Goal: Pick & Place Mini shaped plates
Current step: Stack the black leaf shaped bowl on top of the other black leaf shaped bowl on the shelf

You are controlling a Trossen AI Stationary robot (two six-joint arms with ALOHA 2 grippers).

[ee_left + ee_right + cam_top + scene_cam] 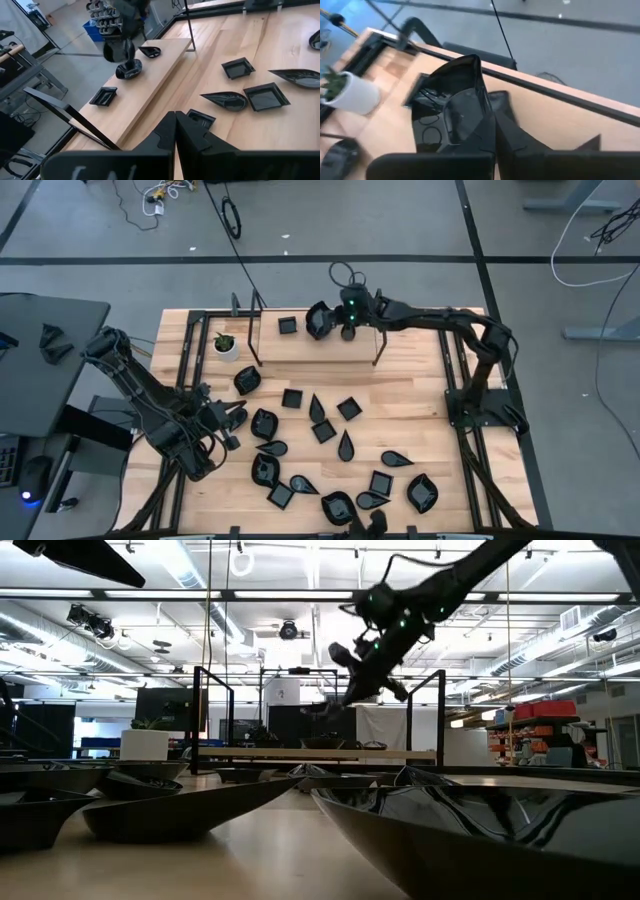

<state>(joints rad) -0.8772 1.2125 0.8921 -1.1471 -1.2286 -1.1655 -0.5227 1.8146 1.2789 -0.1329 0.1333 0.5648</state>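
The right hand (330,320) pinches one black plate (318,319) by its rim, so the plate hangs tilted in the air over the far side of the bench (420,415). It hangs just above a raised wooden shelf (330,345) that stands on thin black legs. A pinch on the rim is a good way to carry such a thin, shiny dish.

One square plate (288,325) already lies on the shelf, a bit to the left. The left wrist view shows two more dishes lying there. The shelf looks like the place where the plates should go, so the held one is probably going to be set down there too.

Many more plates (330,445) lie spread out on the near half of the bench, waiting their turn. A small white pot with a plant (226,345) stands at the far left.

The left hand (232,420) waits in the air at the near left, fingers pressed together and holding nothing.
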